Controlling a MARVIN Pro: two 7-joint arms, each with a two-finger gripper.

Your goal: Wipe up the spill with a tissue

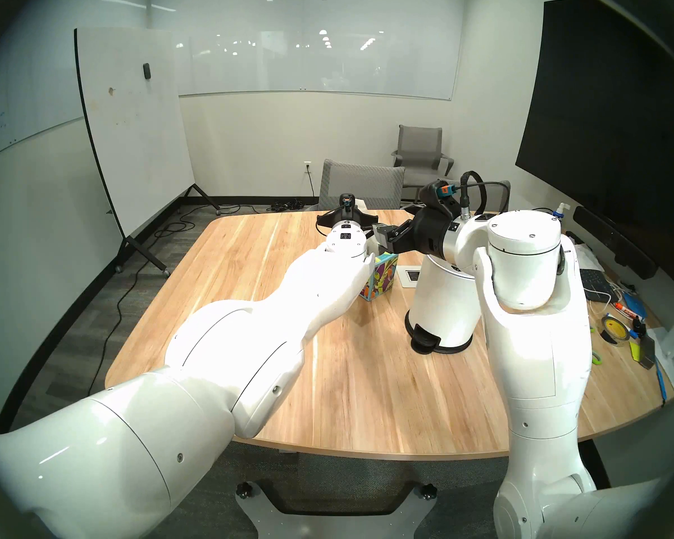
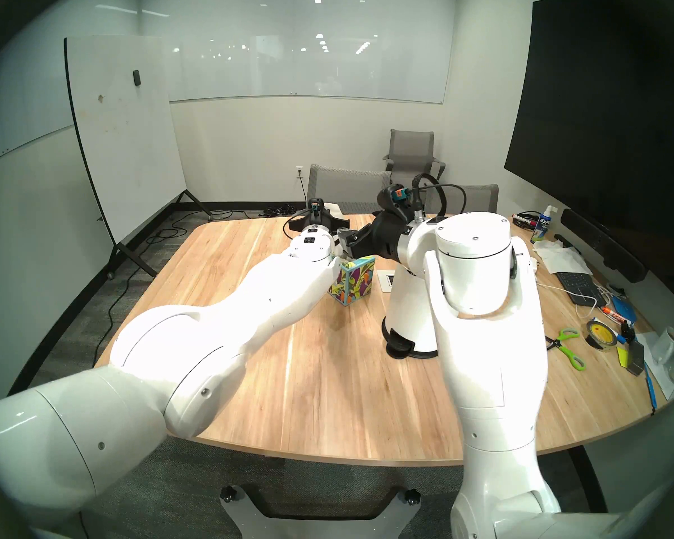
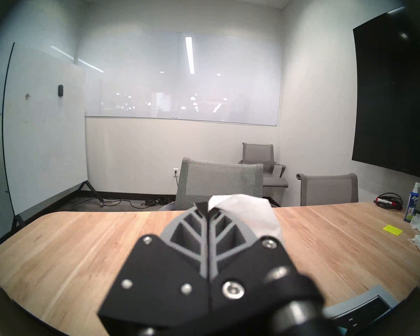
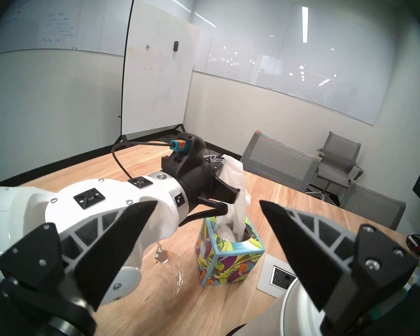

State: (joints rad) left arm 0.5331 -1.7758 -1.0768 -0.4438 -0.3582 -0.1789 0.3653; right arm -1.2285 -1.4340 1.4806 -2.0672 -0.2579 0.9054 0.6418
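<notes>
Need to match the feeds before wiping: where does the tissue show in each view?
Head stereo left: the tissue is a white scrap near centre, peeking past the left gripper.
Head stereo right: tissue, same scrap, just left of centre.
Left wrist: tissue, centre, pinched at the fingertips.
Right wrist: tissue, centre, hanging from the gripper to the tissue box.
Shared landmark: the grey chair behind it.

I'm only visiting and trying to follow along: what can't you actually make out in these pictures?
- The spill: the right wrist view shows only part of it, since the left arm covers the rest. In both head views that arm hides it entirely.
- The tissue: it is unclear whether one sheet or two leaves the tissue box. In the left wrist view the left gripper hides its lower part.
- The bin: in the head views the right arm covers its top.
</notes>
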